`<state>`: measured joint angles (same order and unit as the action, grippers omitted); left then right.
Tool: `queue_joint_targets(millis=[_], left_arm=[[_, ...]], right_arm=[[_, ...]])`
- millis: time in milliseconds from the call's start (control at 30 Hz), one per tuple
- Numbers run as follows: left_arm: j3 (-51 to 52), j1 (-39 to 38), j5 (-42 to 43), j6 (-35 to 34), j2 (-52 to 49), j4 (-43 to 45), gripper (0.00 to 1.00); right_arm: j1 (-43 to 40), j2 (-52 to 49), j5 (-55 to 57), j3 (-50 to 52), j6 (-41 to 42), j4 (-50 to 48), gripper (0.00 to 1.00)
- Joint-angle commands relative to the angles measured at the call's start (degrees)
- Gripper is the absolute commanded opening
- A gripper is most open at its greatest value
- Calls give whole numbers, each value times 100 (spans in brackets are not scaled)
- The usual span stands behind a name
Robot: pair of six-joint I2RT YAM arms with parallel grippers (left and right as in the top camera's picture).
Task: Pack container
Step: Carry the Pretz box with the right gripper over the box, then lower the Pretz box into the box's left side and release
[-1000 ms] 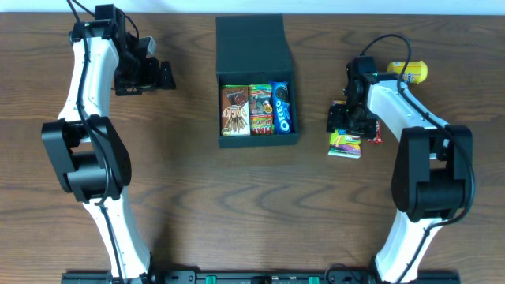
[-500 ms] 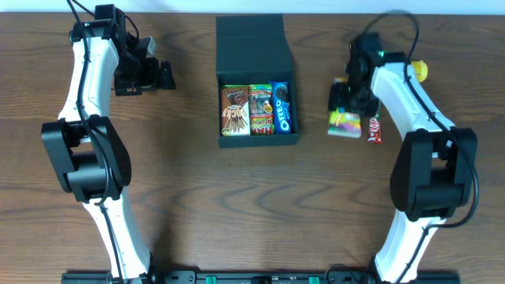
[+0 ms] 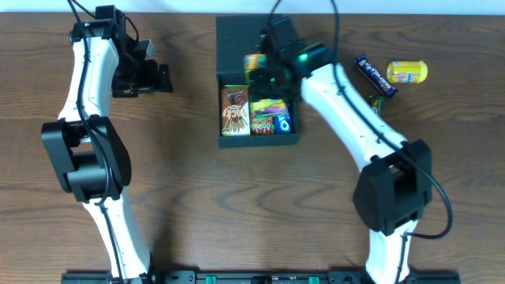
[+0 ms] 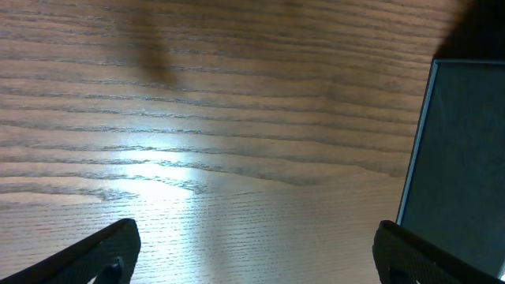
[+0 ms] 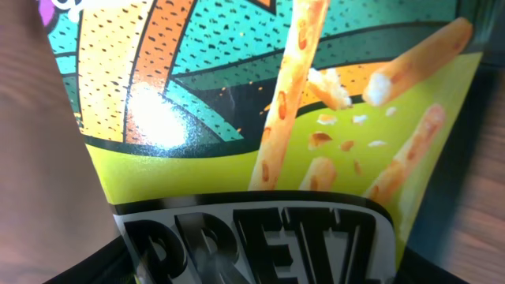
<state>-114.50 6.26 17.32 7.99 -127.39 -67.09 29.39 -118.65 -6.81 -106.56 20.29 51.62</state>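
Dark cardboard, the container stands at the far middle of the table, between the two arms, with its lid thrown back. The right gripper is over the tray. Its fingers are closed partway on a green and yellow pretzel packet, which fills most of the right wrist view. The left gripper hangs fully open and empty above bare wood, well apart from the tray, and its camera catches only the edge of the lid.

I judge the step in hand to be placing this packet. A brown packet and an Oreo pack already lie side by side in the tray. The held packet hides most of what is between them, so the row looks full. It is therefore better to lower the packet flat on top and turn it the same way as the others. The fingers should stay clear of the walls and the hinge, and open only when the packet rests, not before. If it lands tilted, the lid may not close later.

The container opens upward. Its hinge is on the far side, so the lid lies flat beyond the tray, away from the robot. With the lid open its long axis runs near to far, and the packs inside follow the same direction.
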Motion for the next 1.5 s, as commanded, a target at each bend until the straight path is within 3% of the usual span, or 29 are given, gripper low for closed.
queue_joint_targets(millis=[0,233,467,667,933,967,1033,1067,1267,1467], left_arm=[[-127,-4,-101,81,155,-42,95],[-127,-4,-98,81,155,-79,95],[-127,-7,-96,81,155,-83,95],[-127,-7,-98,81,155,-120,95],[-127,-7,-98,81,155,-125,95],[-127,-7,-98,81,155,-125,95],[-127,-7,-96,81,155,-122,95],[-127,-7,-94,79,155,-122,95],[-127,-7,-79,57,155,-122,95],[-127,-7,-79,57,155,-122,95]], right_arm=[[278,-153,-210,-96,354,-127,69],[485,-428,-199,-98,822,-133,69],[516,-431,-317,-98,879,-345,89],[297,-424,-334,-101,688,-356,87],[-459,-409,-846,-739,179,282,68],[-520,-409,-1016,-817,52,286,59],[-643,-409,-1622,-896,-341,177,17],[-713,-413,-2146,-887,-673,68,3],[-813,-605,-3777,-595,-1834,-149,1],[-811,-999,-4017,-385,-2083,-173,1]])
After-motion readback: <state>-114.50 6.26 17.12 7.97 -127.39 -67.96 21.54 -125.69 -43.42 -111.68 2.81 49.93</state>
